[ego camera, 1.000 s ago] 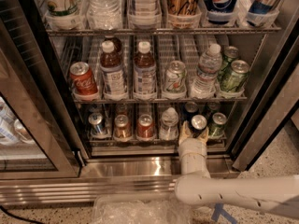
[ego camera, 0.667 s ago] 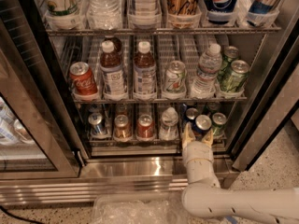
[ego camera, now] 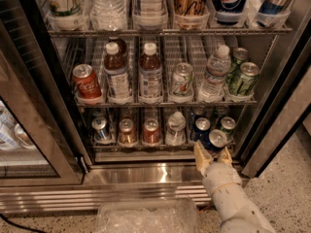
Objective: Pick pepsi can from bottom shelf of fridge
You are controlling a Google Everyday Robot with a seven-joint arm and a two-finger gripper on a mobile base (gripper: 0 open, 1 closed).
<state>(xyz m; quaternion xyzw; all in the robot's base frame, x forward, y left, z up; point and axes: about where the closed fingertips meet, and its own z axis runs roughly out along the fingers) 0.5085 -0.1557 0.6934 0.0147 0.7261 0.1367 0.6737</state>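
The fridge (ego camera: 160, 174) stands open in front of me. Its bottom shelf (ego camera: 146, 147) holds a row of small cans: a paler blue-and-silver one (ego camera: 101, 128), a copper one (ego camera: 127, 131), a red one (ego camera: 151, 130), another navy one (ego camera: 201, 125) and a green one (ego camera: 227, 125). My gripper (ego camera: 212, 149) is at the shelf's front right edge. Its fingers (ego camera: 200, 152) stand on either side of the pepsi can (ego camera: 216, 140), dark navy with a silver top, and are shut on it. The can sits tilted at the shelf's front lip.
The middle shelf holds a Coke can (ego camera: 86, 81), brown tea bottles (ego camera: 116, 76), a water bottle (ego camera: 215, 74) and green cans (ego camera: 243, 79). The glass door (ego camera: 29, 130) hangs open at left. The dark frame (ego camera: 279, 106) is close on the right. A clear plastic bin (ego camera: 146, 217) lies on the floor below.
My gripper has moved to the right and drawn back toward the front of the shelf. The pepsi can has come with it, out of its lane toward the shelf's lip.
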